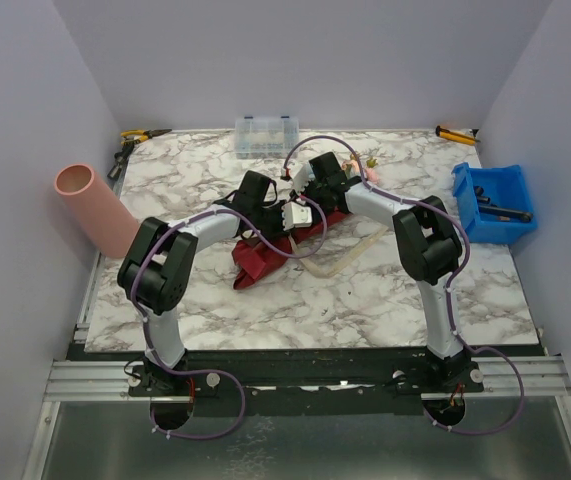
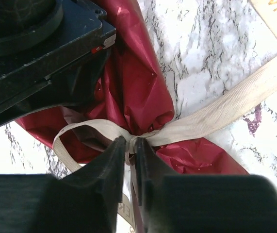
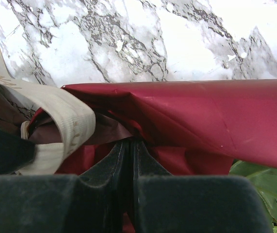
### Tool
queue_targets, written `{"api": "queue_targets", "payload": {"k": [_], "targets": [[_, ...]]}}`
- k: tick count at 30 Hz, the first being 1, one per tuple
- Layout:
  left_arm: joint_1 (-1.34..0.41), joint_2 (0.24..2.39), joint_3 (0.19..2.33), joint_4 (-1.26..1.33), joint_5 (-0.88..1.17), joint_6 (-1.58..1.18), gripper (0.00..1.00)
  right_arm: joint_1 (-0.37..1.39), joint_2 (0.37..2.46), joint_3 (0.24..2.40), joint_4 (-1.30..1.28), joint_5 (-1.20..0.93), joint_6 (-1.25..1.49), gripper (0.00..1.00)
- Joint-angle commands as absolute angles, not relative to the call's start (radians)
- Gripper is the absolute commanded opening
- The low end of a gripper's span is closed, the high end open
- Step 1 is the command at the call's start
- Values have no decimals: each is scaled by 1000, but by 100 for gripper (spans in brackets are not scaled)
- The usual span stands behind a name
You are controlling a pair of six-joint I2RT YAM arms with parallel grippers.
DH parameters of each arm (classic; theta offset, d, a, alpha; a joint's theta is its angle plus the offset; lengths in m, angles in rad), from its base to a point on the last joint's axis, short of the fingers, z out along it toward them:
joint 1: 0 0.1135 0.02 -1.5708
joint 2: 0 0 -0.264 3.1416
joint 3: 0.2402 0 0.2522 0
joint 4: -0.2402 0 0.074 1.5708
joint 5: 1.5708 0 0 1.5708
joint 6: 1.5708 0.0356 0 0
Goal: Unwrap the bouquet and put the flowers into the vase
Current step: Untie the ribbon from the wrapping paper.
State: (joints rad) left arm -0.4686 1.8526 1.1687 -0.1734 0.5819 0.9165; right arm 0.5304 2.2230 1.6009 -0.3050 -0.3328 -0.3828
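Bouquet (image 1: 265, 262) is mid-table, long axis running near-left to far-right, flowers (image 1: 363, 166) at the far end. My left gripper (image 2: 128, 145) is pinched on the ribbon (image 2: 216, 109) at its knot. The right gripper (image 3: 130, 143) is nipped shut on the wrap (image 3: 201, 116) just beside it. Vase (image 1: 95, 205) sits way off left.

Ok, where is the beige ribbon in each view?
Top external: the ribbon trails out to the right of the maroon wrapping, mid-picture.
Left wrist: knot low centre, tail running up to the right.
Right wrist: a loop at the left edge.
Shared landmark: the maroon wrapping, in all three.
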Motion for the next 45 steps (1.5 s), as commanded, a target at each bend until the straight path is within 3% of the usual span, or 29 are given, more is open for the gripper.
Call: {"api": "queue_targets", "payload": {"k": [1,4,13,27,28,32,34,42,45], "targets": [[-465,1878,1175,-189,548,918,13,537,2401,1507,-547,-225,-402,10],[-465,1847,1178,-194,581,876,0,536,2400,1508,-546,-224,-402,9],[-465,1755,1213,-190,675,695,0,536,2402,1507,-546,-222,-402,9],[-465,1727,1237,-180,694,643,0,543,2404,1505,-546,-216,-405,9],[-463,1728,1233,-194,675,667,1,542,2404,1504,-547,-216,-405,9],[-459,1751,1229,-273,627,722,35,542,2404,1505,-546,-215,-405,9],[-459,1768,1222,-279,611,719,40,542,2404,1505,-547,-215,-405,9],[-457,1855,1241,-278,580,676,43,542,2404,1504,-546,-216,-405,9],[-456,1884,1257,-277,560,678,36,543,2405,1506,-546,-216,-405,9]]}}
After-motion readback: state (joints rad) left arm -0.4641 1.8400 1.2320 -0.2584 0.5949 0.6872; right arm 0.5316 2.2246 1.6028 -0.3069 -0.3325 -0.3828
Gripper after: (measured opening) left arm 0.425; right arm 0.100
